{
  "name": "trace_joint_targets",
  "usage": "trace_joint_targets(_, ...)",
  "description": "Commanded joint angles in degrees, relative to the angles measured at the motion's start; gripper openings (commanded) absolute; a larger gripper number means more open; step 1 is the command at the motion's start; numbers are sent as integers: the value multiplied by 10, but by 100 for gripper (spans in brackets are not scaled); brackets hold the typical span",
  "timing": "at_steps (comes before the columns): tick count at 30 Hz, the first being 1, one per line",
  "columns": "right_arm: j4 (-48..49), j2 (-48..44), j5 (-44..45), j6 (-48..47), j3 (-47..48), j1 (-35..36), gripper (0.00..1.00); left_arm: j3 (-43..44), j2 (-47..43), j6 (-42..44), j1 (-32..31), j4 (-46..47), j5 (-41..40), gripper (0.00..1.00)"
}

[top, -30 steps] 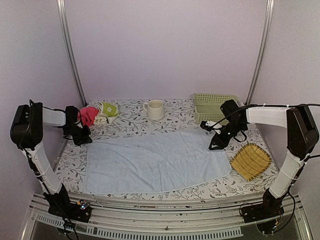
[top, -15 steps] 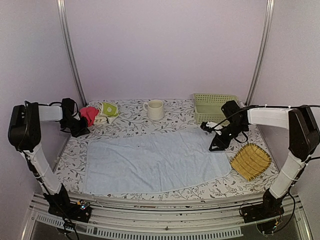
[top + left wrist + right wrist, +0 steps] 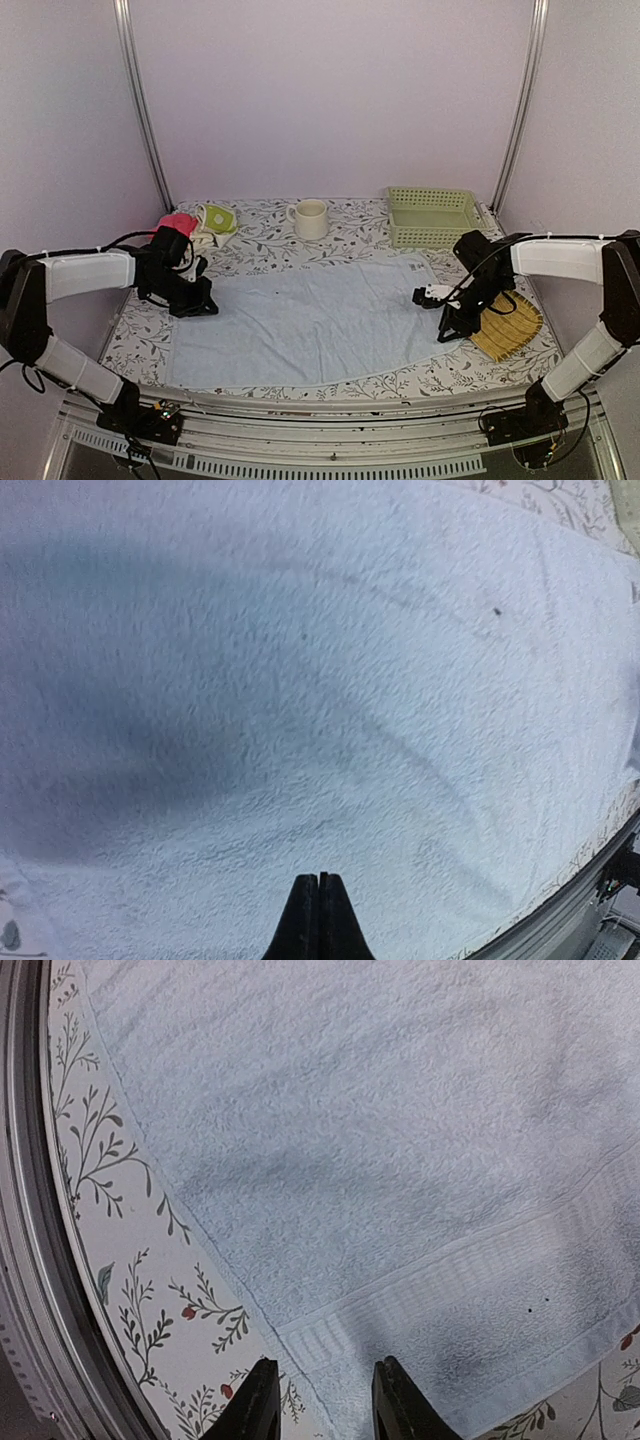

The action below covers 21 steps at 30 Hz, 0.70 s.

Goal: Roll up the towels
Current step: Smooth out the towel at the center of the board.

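Note:
The long pale blue towel lies spread flat across the middle of the table. My left gripper is low over its left end, and in the left wrist view it is shut with nothing in it above the terry cloth. My right gripper is at the towel's right end. In the right wrist view it stands open, astride the hemmed near corner of the towel. The yellow-green and cream towel sits bunched at the back left.
A pink cloth lies beside the patterned towel. A cream mug stands at the back centre and a green basket at the back right. The yellow bamboo tray lies just right of my right gripper. The table's near rail is close.
My left arm swung from the back left near the pink cloth forward onto the towel's left end. My right arm moved nearer, to the towel's near right corner, and its jaws narrowed slightly.

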Motion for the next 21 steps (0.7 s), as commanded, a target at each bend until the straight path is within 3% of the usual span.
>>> trace_joint_targets(1, -17, 9, 34, -35, -7, 8, 33, -51, -25, -29, -8, -7, -1, 0)
trace_joint_targets(8, -32, 1, -23, 0, 63, -20, 33, -47, -15, -34, -10, 20, 9, 0)
trace_joint_targets(10, -20, 14, 4, 30, 81, -39, 29, -40, -7, -33, -12, 24, 7, 0)
trace_joint_targets(14, 26, 34, 112, 91, 76, -66, 5, -36, 4, -33, -13, 32, 6, 0)
trace_joint_targets(21, 43, 31, 204, 98, 30, -69, 4, -40, 20, -36, -14, 45, 10, 0)
